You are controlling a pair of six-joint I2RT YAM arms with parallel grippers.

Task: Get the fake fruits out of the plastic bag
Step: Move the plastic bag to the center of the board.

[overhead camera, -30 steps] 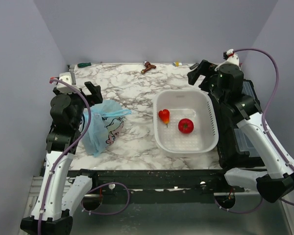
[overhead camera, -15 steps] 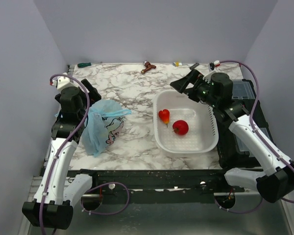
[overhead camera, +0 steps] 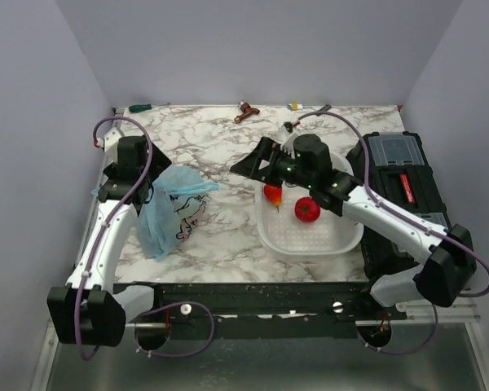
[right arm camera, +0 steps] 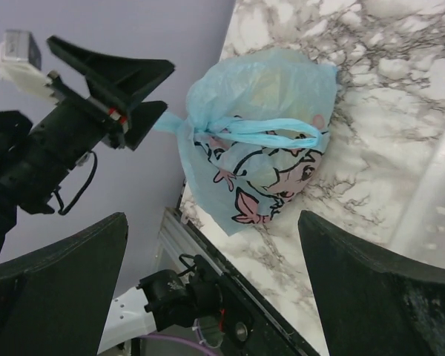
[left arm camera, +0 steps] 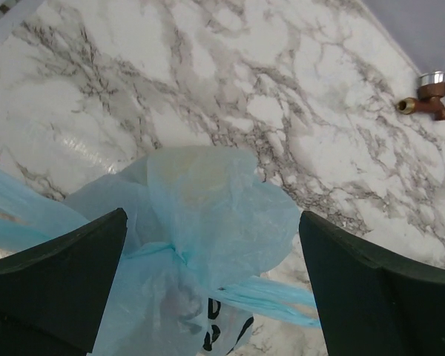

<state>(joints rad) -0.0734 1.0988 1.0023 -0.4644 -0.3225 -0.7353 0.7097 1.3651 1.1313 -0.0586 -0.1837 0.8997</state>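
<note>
Since nothing is gripped yet, step: pre-grasp, both arms posed at the plastic bag point(overhead camera: 173, 210).
Bag: on the counter point(overhead camera: 220, 147), left side; neck looks tied by its handles.
Fake fruits: inside, mostly hidden; faint yellow patch point(left arm camera: 189, 169) shows through the film.
Left tool point(left arm camera: 213, 216): jaws wide, empty, aimed at the bag top.
Right tool point(overhead camera: 253, 159): jaws wide, empty, beside the white basket point(overhead camera: 306, 247), facing the bag.
Next: likely pin the bag with one tool, open the neck with the other; the film may bunch.
</note>
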